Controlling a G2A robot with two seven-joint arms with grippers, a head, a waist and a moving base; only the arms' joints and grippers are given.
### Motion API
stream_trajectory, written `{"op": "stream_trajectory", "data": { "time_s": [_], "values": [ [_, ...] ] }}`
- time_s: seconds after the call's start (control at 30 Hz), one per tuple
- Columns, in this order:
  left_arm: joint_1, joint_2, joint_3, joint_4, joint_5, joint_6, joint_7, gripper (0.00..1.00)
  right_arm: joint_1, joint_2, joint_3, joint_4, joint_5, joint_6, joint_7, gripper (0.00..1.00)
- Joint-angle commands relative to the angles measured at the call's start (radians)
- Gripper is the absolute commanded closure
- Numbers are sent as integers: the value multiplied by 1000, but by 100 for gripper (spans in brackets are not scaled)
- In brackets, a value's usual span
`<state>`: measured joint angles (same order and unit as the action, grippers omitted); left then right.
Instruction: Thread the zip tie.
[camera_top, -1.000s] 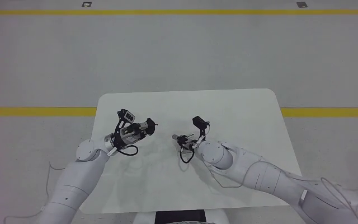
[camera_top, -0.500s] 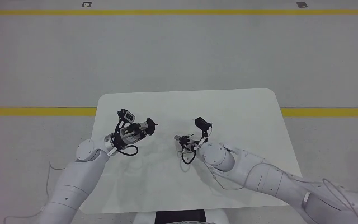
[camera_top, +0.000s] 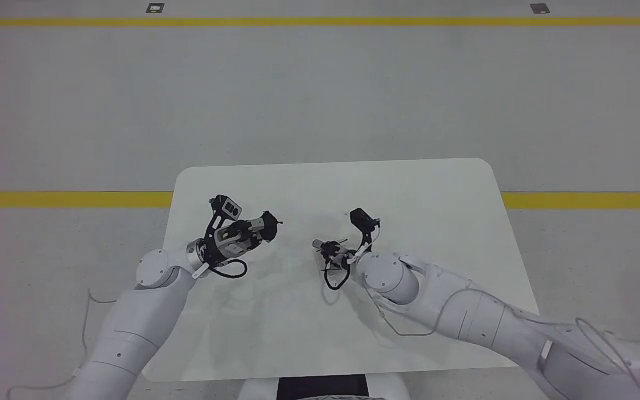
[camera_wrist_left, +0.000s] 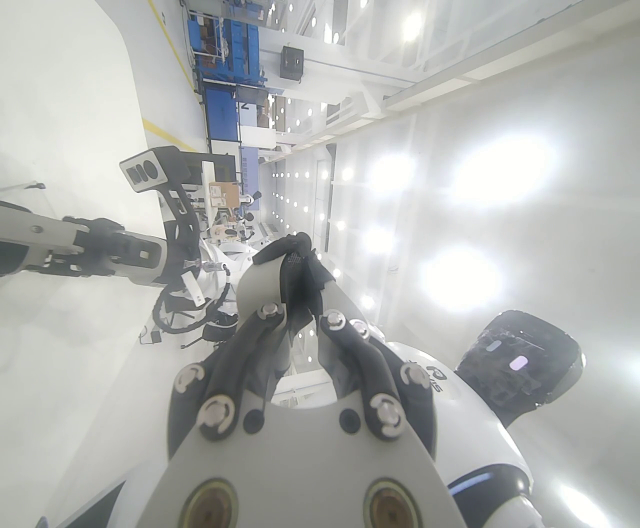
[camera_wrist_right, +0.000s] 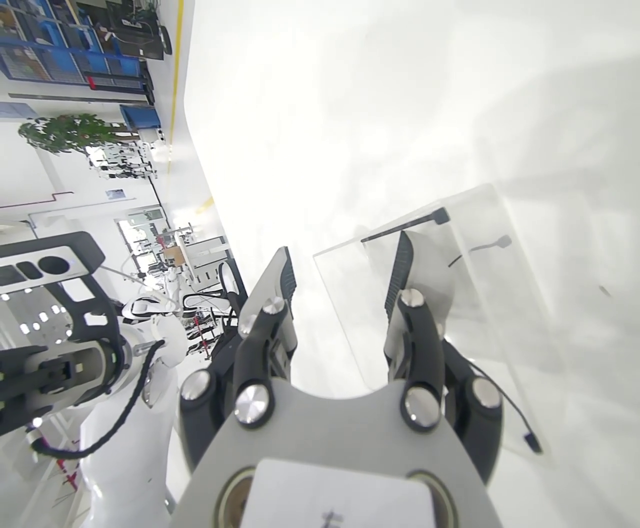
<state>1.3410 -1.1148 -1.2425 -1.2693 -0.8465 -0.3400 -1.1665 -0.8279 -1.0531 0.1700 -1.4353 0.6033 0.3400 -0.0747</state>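
Right gripper (camera_wrist_right: 344, 247) stands wide at the clear stand (camera_wrist_right: 500, 320), one finger just beside the black zip tie (camera_wrist_right: 400, 228) lying on the stand's top edge. Left gripper (camera_wrist_left: 297, 250), pinched closed, sits apart from it. We judge pickup pending: next, close squarely on the strap.

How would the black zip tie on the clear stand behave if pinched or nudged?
The zip tie looks thin and light, so it would likely flex and droop beyond a pinch. It lies on the smooth clear stand, so a nudge from the open right tool may slide it.
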Motion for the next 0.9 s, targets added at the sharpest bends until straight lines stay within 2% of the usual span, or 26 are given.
{"op": "stream_trajectory", "data": {
  "time_s": [0.0,0.3,0.6,0.87],
  "values": [
    [0,0,0,0,0,0,0,100,-2,-3,0,8,-3,0,1,58],
    [0,0,0,0,0,0,0,100,-2,-19,0,35,-3,0,5,60],
    [0,0,0,0,0,0,0,100,1,-25,0,32,-4,0,-8,72],
    [0,0,0,0,0,0,0,100,2,-22,0,21,-10,0,-14,77]
  ]
}}
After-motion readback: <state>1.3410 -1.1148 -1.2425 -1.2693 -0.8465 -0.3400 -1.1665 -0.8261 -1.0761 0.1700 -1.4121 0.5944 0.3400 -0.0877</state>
